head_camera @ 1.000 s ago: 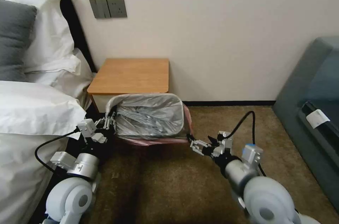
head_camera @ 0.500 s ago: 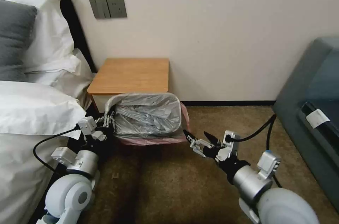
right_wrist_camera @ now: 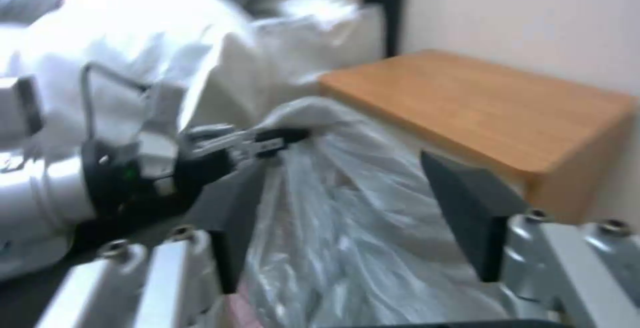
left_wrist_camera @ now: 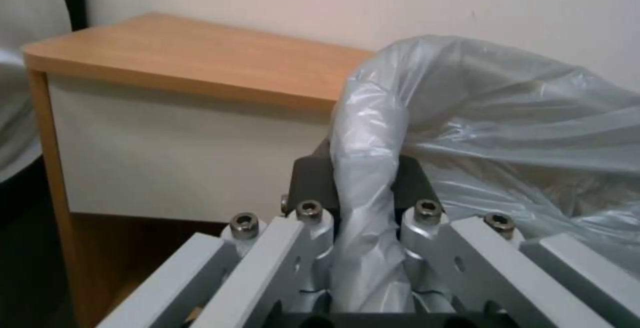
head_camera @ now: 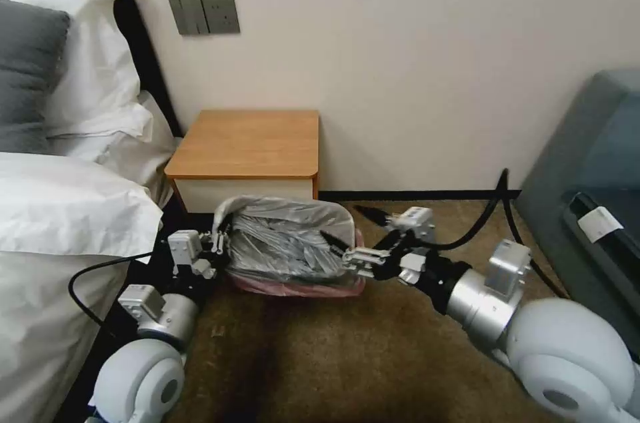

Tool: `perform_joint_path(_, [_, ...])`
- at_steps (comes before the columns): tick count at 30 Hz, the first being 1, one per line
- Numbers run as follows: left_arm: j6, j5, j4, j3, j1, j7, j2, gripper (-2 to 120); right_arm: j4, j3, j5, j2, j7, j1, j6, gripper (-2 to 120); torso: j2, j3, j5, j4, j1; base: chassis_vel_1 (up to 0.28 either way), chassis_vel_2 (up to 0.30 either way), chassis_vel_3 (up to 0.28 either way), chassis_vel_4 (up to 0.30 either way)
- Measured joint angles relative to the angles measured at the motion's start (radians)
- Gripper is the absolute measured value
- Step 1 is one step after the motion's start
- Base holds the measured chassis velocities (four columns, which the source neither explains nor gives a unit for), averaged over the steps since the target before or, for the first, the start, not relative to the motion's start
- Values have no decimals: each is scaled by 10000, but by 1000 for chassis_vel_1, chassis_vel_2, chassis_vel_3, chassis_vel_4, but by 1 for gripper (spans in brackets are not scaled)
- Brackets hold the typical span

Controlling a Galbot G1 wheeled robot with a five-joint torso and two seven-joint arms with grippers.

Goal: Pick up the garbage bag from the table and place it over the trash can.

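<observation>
Head view, lower left: the left gripper has its jaws clamped on a gathered fold of the garbage bag, pinning that edge so the film stays stretched over the trash can, which hangs above the carpet at centre frame, just in front of the tabletop. To the right, the right gripper reaches over the bag's other edge, jaws spread wide and holding nothing, likely lining up a fresh bite on the rim.

Glossy crinkled plastic garbage bag, matt wooden table
</observation>
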Motion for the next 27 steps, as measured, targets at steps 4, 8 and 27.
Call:
perform_joint_path(4, [-44, 133, 0, 104, 53, 0, -57, 8, -396, -1371, -142, 168, -447, 1695, -389, 46, 0, 0, -3, 4, 0, 0, 0, 0, 0])
perform_joint_path(8, [-68, 242, -1, 186, 63, 19, -88, 8, -938, -2607, -484, 582, -635, 2944, -725, 32, -1, 1, -3, 2, 0, 0, 0, 0, 0])
perform_joint_path(27, [-125, 414, -111, 203, 167, 96, -291, 8, -2780, -5333, -1568, 2751, -398, 5359, -2261, 0, -1, 0, -3, 2, 0, 0, 0, 0, 0])
